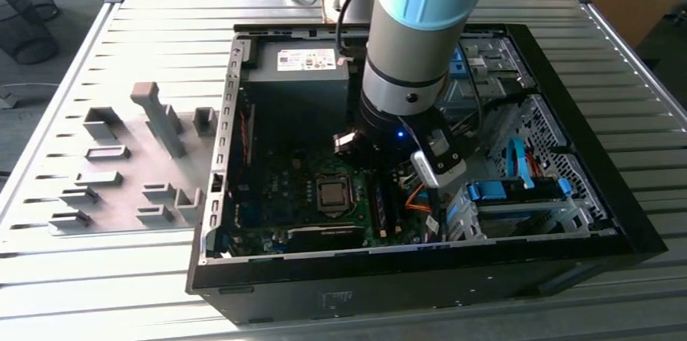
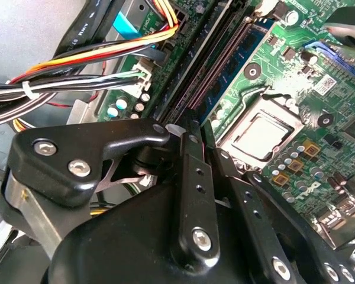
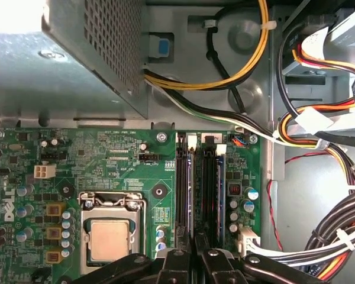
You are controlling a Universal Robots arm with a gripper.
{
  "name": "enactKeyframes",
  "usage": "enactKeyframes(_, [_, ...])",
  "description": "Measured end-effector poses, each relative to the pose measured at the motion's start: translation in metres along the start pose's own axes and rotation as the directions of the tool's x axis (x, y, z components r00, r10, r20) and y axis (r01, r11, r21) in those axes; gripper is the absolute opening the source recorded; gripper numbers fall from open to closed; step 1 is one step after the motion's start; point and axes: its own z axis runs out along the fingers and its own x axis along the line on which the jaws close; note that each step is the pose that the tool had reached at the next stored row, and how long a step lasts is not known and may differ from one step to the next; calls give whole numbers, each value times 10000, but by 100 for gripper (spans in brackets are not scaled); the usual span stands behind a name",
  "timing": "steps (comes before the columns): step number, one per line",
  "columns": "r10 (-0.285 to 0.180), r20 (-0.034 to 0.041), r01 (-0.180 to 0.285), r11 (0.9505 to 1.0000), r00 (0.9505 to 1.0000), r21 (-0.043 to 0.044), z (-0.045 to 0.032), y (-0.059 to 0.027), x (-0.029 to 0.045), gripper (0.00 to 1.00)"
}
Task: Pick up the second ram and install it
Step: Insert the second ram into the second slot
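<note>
The second ram (image 3: 191, 189) is a thin blue-green stick standing on edge in a black memory slot beside the processor socket (image 3: 109, 239). Its black chips (image 2: 239, 56) show in the second wrist view. My gripper (image 3: 195, 251) sits over the middle of this stick, its two fingers close together with the stick's edge running between them. In the second wrist view the gripper (image 2: 207, 142) hides that part of the stick. In the exterior view the arm (image 1: 413, 76) reaches down into the open computer case (image 1: 429, 252) over the slots.
Another stick (image 3: 220, 189) stands in a slot nearer the cables. Bundled cables (image 3: 319, 142) run close alongside the slots. The power supply box (image 3: 100, 53) stands beyond the board. Grey holder blocks (image 1: 129, 164) sit on the table at the exterior view's left.
</note>
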Motion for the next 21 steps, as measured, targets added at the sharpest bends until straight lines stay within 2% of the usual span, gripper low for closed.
enactKeyframes(5, [-1, -1, 1, 10000, 10000, -17, 25, -3, 0, 14])
enactKeyframes(21, [16, 0, -16, 10000, 10000, -35, 36, -4, -17, 14])
